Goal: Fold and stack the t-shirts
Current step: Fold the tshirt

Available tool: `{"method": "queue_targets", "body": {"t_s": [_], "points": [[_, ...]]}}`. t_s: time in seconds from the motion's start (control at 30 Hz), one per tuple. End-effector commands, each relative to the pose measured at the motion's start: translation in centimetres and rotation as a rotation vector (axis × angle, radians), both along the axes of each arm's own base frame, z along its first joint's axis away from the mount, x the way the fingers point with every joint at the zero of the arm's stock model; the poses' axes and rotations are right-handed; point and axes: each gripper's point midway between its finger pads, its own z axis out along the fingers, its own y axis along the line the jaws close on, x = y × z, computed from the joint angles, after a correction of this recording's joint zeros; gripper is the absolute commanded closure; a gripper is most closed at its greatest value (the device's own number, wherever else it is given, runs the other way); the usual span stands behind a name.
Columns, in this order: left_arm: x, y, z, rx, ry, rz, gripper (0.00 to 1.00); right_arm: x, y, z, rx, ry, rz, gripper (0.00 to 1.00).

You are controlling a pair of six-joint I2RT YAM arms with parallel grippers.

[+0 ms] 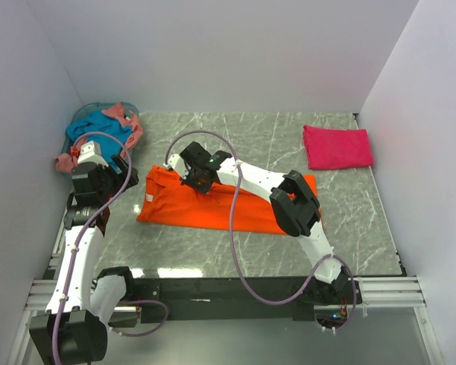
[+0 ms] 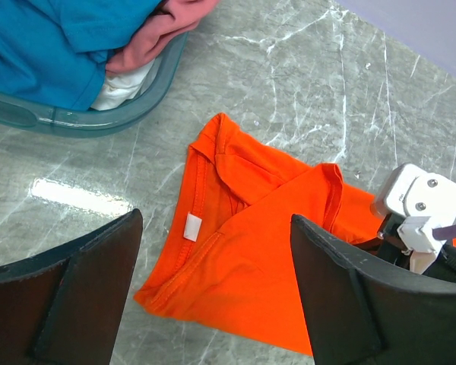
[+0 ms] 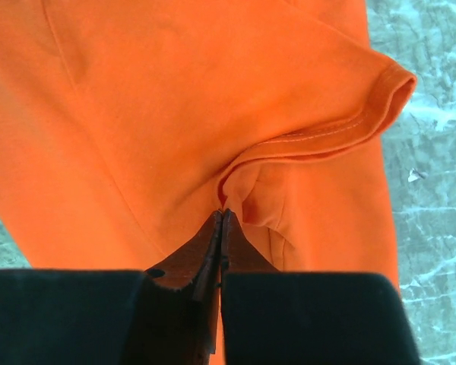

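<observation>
Your right jaws pinch shut on a thin pucker of the orange t-shirt [image 1: 175, 209], flat on the tabletop [image 1: 289, 137]; left jaws gape wide. Lift fast and that shallow grip may slip.

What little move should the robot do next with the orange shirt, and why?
Probably lift the right hand a little and carry the pinched cloth inward across the shirt to fold it. That hand is shut on a fold of the orange t-shirt beside its sleeve, so the grip looks ready. The left hand hangs open to the left of the shirt, holding nothing.
</observation>
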Motion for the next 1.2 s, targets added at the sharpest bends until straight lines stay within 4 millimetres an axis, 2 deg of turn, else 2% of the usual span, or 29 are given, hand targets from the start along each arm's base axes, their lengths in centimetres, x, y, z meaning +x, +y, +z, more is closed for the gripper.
{"method": "queue_targets", "body": {"t_s": [0.0, 0.13, 0.3, 0.43, 0.47, 0.57, 0.73, 0.87, 1.03, 1.17], "points": [[0.5, 0.1, 1.5, 0.018, -0.058, -0.011, 0.16, 1.5, -0.3, 3.0, 0.038, -0.074, -0.046, 0.99], [0.5, 0.1, 1.6, 0.018, -0.061, -0.012, 0.16, 2.7, -1.7, 3.0, 0.025, -0.092, -0.094, 1.00], [0.4, 0.2, 1.7, 0.020, -0.064, -0.006, 0.16, 3.8, -4.0, 1.6, -0.018, -0.071, -0.167, 1.00], [0.5, 0.2, 1.7, 0.020, -0.064, -0.008, 0.16, 4.0, -5.0, 1.3, -0.024, -0.058, -0.191, 0.99], [0.4, 0.2, 1.6, 0.020, -0.062, -0.006, 0.16, 4.0, -5.3, 1.3, -0.026, -0.059, -0.194, 0.94], [0.5, 0.2, 1.7, 0.018, -0.064, -0.006, 0.16, 4.1, -5.6, 1.4, -0.025, -0.059, -0.207, 0.88], [0.4, 0.3, 1.6, 0.019, -0.061, -0.004, 0.16, 4.6, -6.5, 1.6, -0.026, -0.049, -0.242, 0.84], [0.4, 0.2, 1.6, 0.020, -0.062, -0.006, 0.16, 4.1, -7.0, 1.3, -0.027, 0.006, -0.248, 0.71], [0.4, 0.2, 1.8, 0.020, -0.065, -0.006, 0.16, 4.0, -7.5, 1.6, 0.009, 0.064, -0.261, 0.69], [0.4, 0.2, 1.6, 0.019, -0.062, -0.008, 0.16, 4.4, -7.1, 3.8, 0.093, 0.073, -0.237, 0.69]]}}
